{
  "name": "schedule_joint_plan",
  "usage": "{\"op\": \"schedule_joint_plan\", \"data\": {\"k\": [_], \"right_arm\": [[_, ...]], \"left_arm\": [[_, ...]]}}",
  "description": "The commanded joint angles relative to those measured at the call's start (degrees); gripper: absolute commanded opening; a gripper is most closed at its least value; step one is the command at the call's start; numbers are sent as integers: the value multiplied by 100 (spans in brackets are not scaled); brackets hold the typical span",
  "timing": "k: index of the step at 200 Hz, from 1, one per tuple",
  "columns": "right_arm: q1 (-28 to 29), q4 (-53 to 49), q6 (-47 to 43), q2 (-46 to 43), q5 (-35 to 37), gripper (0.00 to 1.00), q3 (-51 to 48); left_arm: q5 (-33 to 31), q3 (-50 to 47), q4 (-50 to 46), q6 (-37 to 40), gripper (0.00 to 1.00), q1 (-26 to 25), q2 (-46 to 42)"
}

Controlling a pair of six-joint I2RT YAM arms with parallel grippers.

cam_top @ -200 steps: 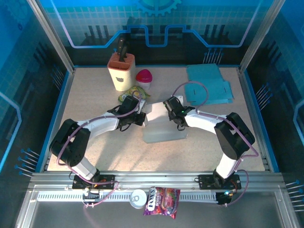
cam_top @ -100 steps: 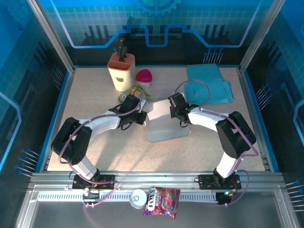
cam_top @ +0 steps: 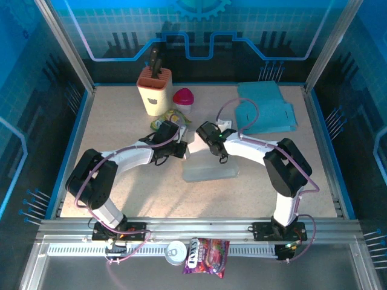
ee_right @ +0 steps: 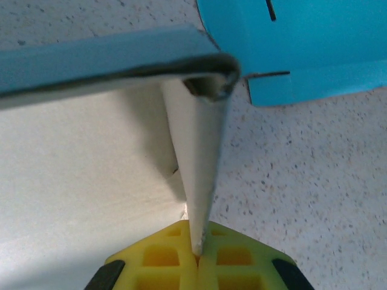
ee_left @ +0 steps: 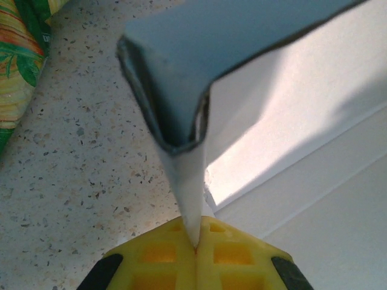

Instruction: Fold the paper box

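Note:
The paper box [cam_top: 208,166] lies part-folded in the middle of the table, white inside and pale blue-grey outside. My left gripper [cam_top: 181,148] is at its far left corner and my right gripper [cam_top: 207,136] is at its far edge, the two close together. In the left wrist view the yellow fingers [ee_left: 151,260] of my left gripper [ee_left: 196,244] are shut on an upright white flap [ee_left: 186,181] with a folded grey top. In the right wrist view my right gripper [ee_right: 198,249] pinches another upright flap [ee_right: 199,163] the same way.
A knife block [cam_top: 155,90], a pink-lidded cup [cam_top: 184,98] and a green-yellow snack bag [cam_top: 173,116] stand just behind the left gripper. Flat blue sheets [cam_top: 266,107] lie at the back right. A can [cam_top: 176,251] and a candy bag [cam_top: 207,255] rest on the front rail.
My right gripper has swung left along the box's far edge, toward the left gripper, with the flap pinched. The box has shifted slightly. The left arm has hardly moved.

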Motion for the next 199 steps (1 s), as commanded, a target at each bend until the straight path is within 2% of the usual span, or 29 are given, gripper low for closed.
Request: {"op": "schedule_joint_plan", "data": {"k": [1,51,75,104,130,155,179,199], "right_arm": [[84,-268,556,-79,146,0,-122],[82,729,-384,-299,-191,0,-639],[77,1015,-649,-370,-377,0,-751],[54,1150,-834,-359,-539,0,-790],[22,1327,-982,-393,-647,0,-889],[-19,1407,-1092,-404,-732,0,-926],[-11,1447,-1113,-424,-778,0,-961],[20,1411,-995,-431,-704,0,-990]], "left_arm": [[188,-123,76,-143,0,-126,80],[250,-309,503,-300,0,-126,139],[263,-269,675,-314,15,-120,298],[264,-150,751,-229,20,-114,448],[281,-135,874,-122,20,-73,557],[285,-141,998,-72,15,-55,612],[137,-117,1088,-115,15,-93,696],[-280,-88,1083,-225,3,-247,738]]}}
